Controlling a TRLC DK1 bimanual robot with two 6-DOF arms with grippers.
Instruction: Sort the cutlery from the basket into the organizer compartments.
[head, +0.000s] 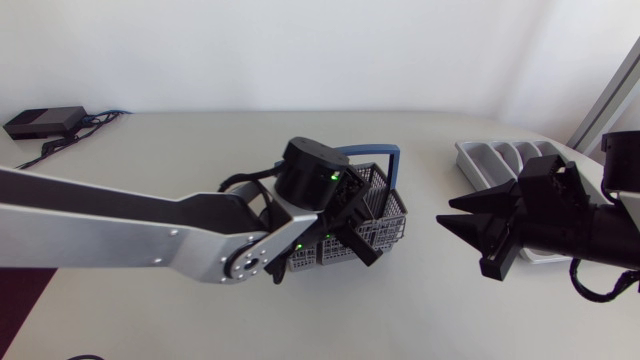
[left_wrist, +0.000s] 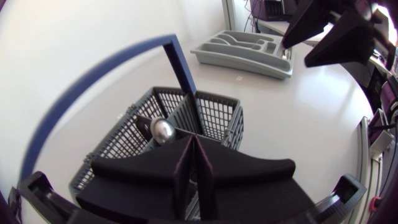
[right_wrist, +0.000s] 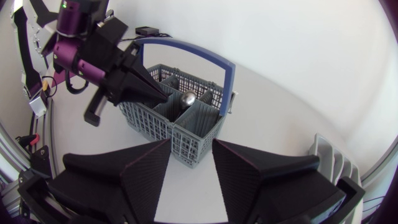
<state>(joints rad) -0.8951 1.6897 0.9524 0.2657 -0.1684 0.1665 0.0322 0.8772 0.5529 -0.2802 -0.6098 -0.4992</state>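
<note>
Basket (head: 386, 222): grey mesh with a blue hoop handle, upright at mid-counter.
Contents: a spoon (left_wrist: 163, 131), shiny bowl up, in a middle compartment (the other compartments are hard to see into).
Left end effector (left_wrist: 193, 142): over the basket, fingers pressed together with nothing seen between them, tips just beside the spoon.
Right end effector (right_wrist: 191, 143): fingers partly open, holding nothing, apart from the basket and pointing at it.
Organizer (left_wrist: 242, 62): grey, near the far right edge, well apart from the basket.
Counter (head: 200, 150): pale and smooth.
</note>
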